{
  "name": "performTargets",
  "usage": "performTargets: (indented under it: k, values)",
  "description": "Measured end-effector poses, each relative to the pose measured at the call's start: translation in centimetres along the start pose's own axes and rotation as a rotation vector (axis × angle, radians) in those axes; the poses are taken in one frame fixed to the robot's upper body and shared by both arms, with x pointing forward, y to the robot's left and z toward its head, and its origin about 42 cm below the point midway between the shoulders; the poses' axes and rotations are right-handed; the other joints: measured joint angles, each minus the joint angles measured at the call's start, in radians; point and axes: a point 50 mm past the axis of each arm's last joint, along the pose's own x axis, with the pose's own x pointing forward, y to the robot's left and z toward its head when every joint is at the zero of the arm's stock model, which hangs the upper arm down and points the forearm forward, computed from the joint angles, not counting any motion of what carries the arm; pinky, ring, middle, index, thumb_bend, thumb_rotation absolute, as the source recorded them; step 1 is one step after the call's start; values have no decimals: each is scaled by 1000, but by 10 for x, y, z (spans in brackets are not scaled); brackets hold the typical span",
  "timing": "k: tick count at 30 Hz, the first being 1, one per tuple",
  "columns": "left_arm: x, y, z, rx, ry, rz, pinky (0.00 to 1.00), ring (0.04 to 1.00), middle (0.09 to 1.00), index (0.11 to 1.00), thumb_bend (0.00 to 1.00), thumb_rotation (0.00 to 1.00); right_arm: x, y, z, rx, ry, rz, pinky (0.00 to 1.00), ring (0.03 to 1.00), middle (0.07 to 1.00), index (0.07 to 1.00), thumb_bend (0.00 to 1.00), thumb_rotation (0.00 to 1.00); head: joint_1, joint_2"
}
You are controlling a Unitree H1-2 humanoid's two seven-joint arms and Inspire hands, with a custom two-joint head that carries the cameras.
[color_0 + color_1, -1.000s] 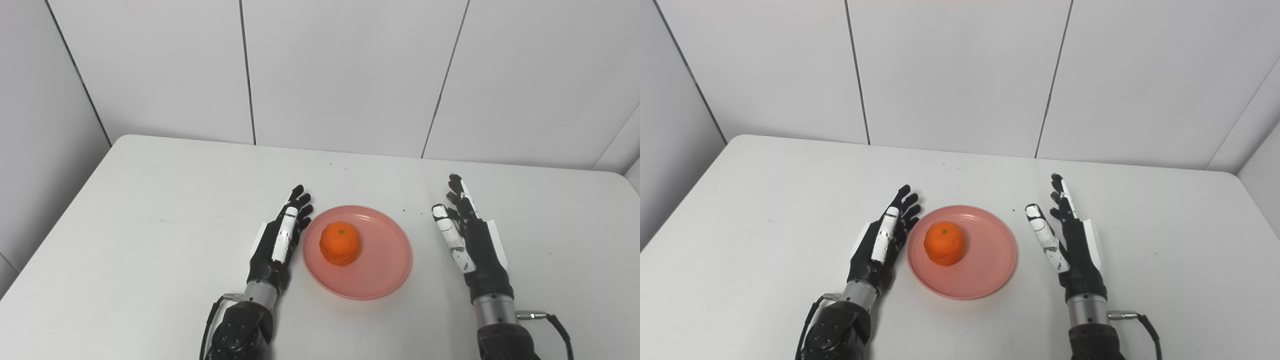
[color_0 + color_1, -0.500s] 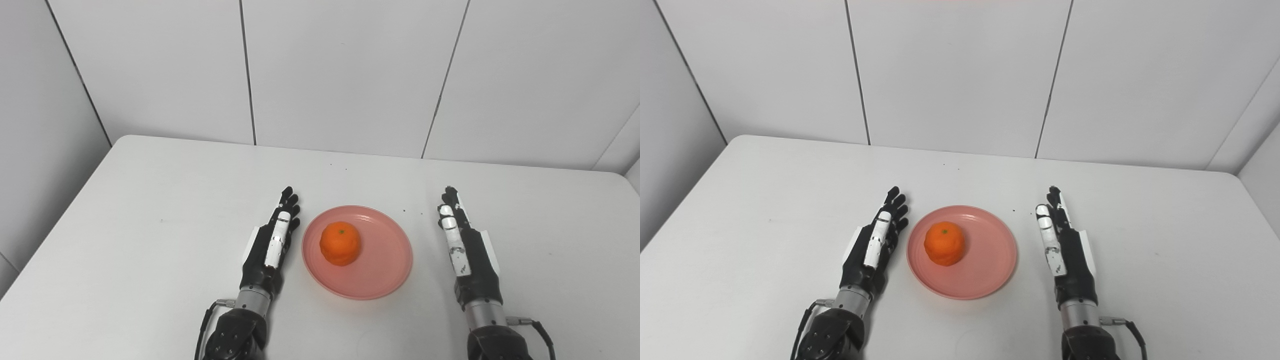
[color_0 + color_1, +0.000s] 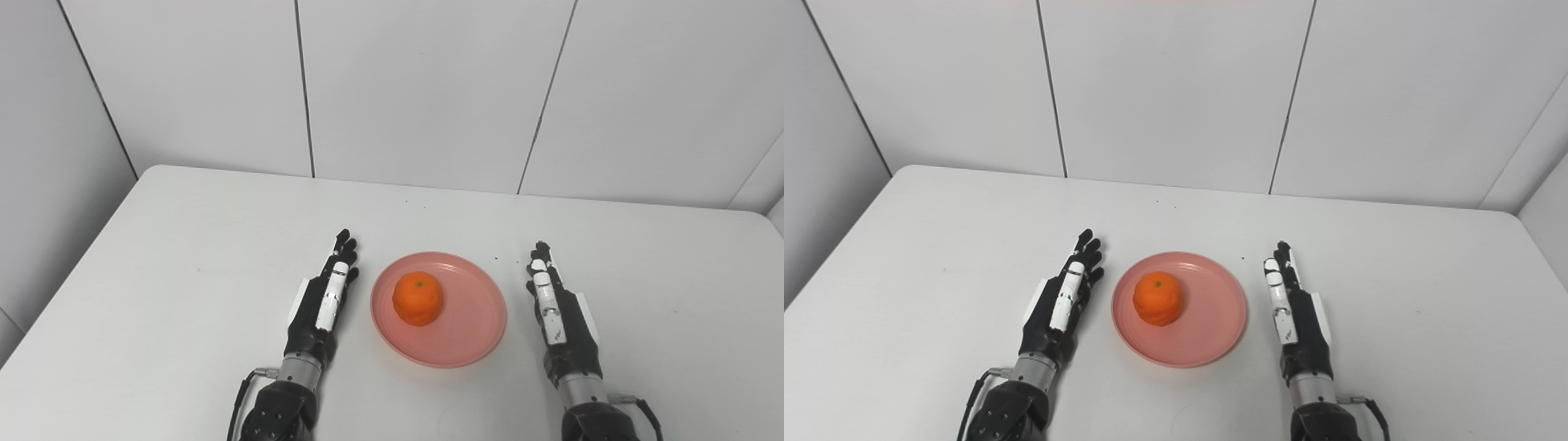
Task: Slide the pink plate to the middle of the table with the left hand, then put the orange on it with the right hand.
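Both hands have drawn back toward the near edge and turned edge-on over the last second, while orange and plate have kept their place. Orange (image 3: 417,298) sits on the pink plate (image 3: 471,331), left of the plate's centre, stem end up; the plate lies flat near the middle of the white table (image 3: 184,245). Left hand (image 3: 321,303) rests just beside the plate's left rim, apart from it, fingers straight and lightly spread, holding nothing. Right hand (image 3: 557,315) lies beside the right rim at a slightly wider gap, fingers straight and close together, likewise empty. Each hand's long axis points away from the robot, roughly parallel to the other. The orange lies between them, nearer the left hand. Judged from this layout, both steps appear complete and only withdrawal remains.
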Motion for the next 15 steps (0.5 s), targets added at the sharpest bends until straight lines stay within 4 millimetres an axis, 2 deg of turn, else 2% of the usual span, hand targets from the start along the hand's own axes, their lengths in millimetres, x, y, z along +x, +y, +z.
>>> performTargets:
  k: [3,9,15]
  values:
    - [0,1,0,19,1,-1,1000,1000,1000,1000,373,1000,0,1,0,24,2,-1,1000,1000,1000,1000,226,1000,2,3]
    - [-1,5,0,34,1,0,1000,1000,1000,1000,340,1000,1,10,-6,64,24,-4,1000,998,1000,1000,232,1000,-8,5]
    - [-3,6,1,34,-1,5,1000,1000,1000,1000,358,1000,1,9,-8,78,21,-10,1000,1000,1000,1000,232,1000,-11,8]
